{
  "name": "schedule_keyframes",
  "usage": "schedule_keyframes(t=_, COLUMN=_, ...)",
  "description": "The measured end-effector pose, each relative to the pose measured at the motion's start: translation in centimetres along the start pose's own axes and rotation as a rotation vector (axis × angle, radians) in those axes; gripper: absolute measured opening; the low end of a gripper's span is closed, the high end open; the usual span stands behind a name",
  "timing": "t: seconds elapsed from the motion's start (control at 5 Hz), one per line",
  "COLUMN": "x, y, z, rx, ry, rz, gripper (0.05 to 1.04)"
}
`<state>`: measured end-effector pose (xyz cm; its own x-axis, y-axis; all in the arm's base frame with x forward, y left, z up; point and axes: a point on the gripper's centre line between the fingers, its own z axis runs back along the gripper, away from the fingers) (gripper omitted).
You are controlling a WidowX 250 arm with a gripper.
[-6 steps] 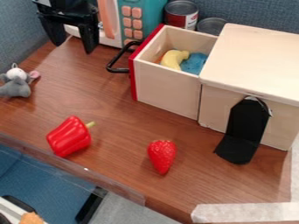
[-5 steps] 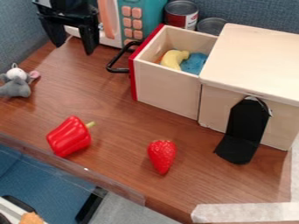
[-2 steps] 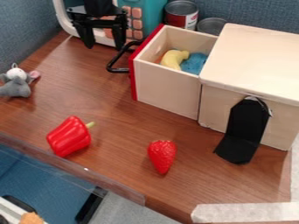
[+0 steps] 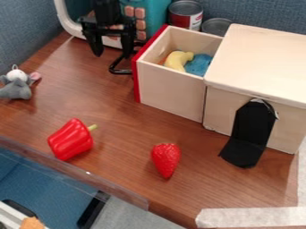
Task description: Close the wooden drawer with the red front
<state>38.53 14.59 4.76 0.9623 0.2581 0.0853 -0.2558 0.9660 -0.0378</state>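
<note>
Black jaws spread, the gripper [image 4: 112,51] hung near the worktop's [image 4: 108,100] back edge, beside the drawer handle [image 4: 121,71]; a bell pepper [image 4: 70,140] lay near the front edge.

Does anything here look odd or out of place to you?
Nothing looks spilled or broken. The drawer stands open, showing a yellow toy inside, and a bent black piece sits against the box, looking unlike its pale wood.

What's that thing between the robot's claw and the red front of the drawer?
A black handle. In the camera view, it loops out from the red front to the gripper's side.
</note>
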Motion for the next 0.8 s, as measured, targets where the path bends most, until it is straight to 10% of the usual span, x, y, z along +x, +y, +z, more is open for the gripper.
schedule_keyframes(t=0.4, x=-0.8, y=-0.6, z=-2.7, rx=-0.036, ry=0.063, rz=0.021, gripper=0.865)
schedule_keyframes(t=0.8, x=-1.3, y=-2.6, z=-2.0, rx=-0.06, ry=0.037, rz=-0.049, gripper=0.296)
